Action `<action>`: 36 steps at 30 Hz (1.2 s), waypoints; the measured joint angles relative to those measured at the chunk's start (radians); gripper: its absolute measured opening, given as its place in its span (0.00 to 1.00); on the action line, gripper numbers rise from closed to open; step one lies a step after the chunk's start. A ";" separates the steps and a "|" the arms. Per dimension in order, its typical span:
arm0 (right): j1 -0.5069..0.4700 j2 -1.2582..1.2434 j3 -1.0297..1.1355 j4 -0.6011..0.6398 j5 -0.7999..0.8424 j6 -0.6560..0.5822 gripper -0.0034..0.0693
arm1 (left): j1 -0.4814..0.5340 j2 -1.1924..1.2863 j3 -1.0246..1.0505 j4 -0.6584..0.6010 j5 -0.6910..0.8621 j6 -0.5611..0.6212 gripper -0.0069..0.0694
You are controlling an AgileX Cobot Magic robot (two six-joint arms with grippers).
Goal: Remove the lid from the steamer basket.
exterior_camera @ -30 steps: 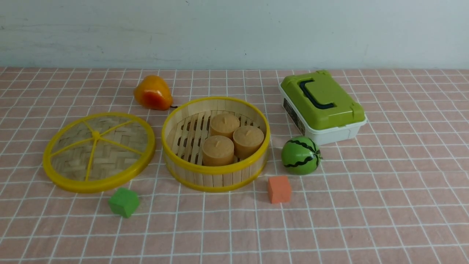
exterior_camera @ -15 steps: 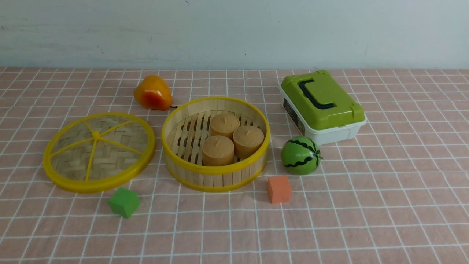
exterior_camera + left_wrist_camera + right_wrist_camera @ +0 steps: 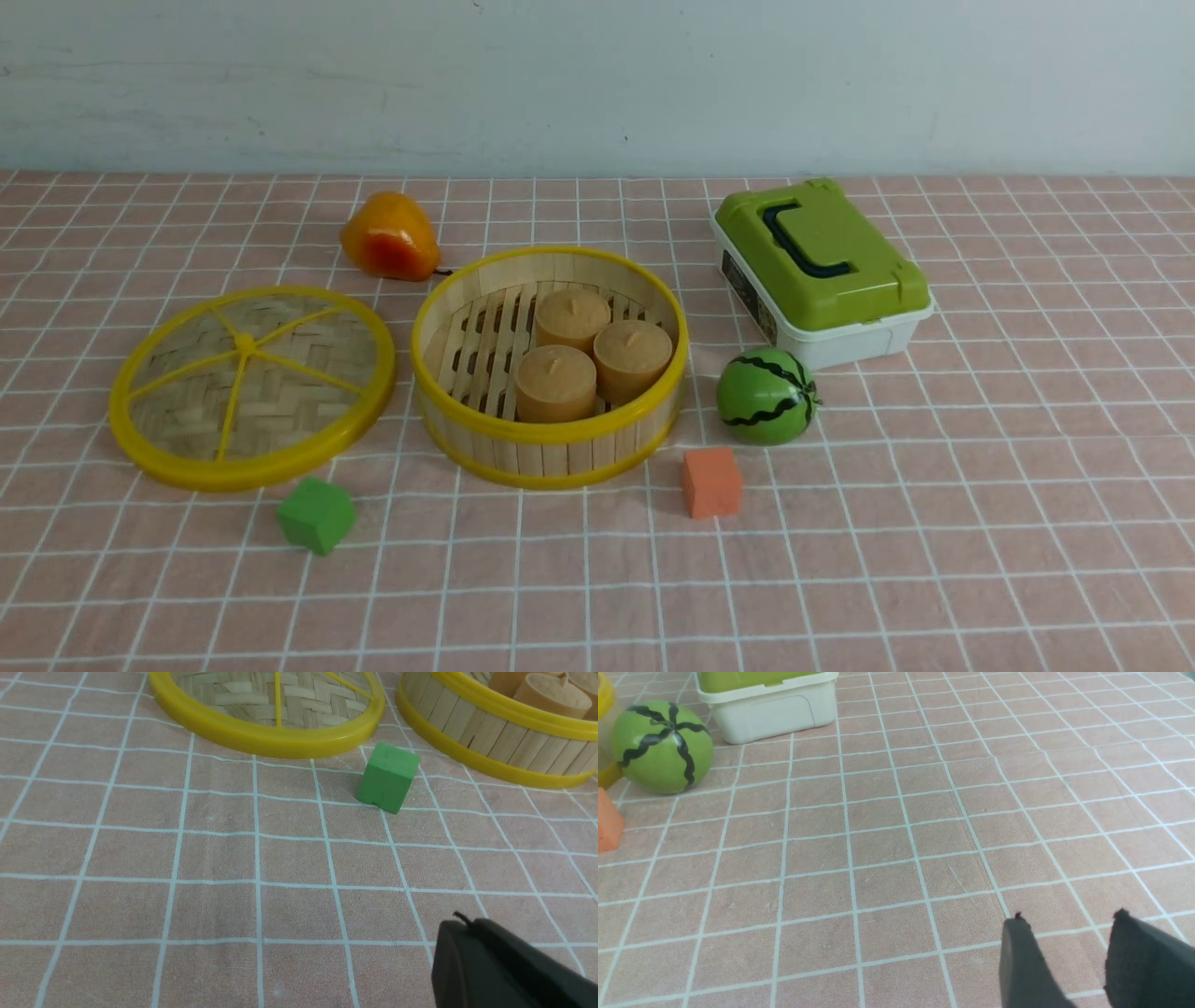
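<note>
Front view: the steamer basket [image 3: 546,457], uncovered, contains three light-brown buns [image 3: 555,383] on its slatted floor; the lid [image 3: 280,411] lies to its left on the checked cloth [image 3: 597,597]. The white box [image 3: 854,343] has its green top on, concealing the interior. Neither gripper appears. Left wrist view: the left gripper's [image 3: 462,917] fingertips are together; frame edges crop the lid, basket and buns. Right wrist view: the right gripper's [image 3: 1069,912] fingers stand apart with nothing between; the box is cut off.
</note>
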 joint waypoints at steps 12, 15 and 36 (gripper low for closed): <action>0.000 0.000 0.000 0.000 0.000 0.000 0.38 | 0.000 0.000 0.000 0.000 0.000 0.000 0.09; 0.000 0.000 0.000 0.000 0.000 0.000 0.38 | 0.000 0.000 0.000 0.000 0.000 0.001 0.09; 0.000 0.000 0.000 0.000 0.000 0.000 0.38 | 0.000 0.000 0.000 0.000 0.000 0.001 0.12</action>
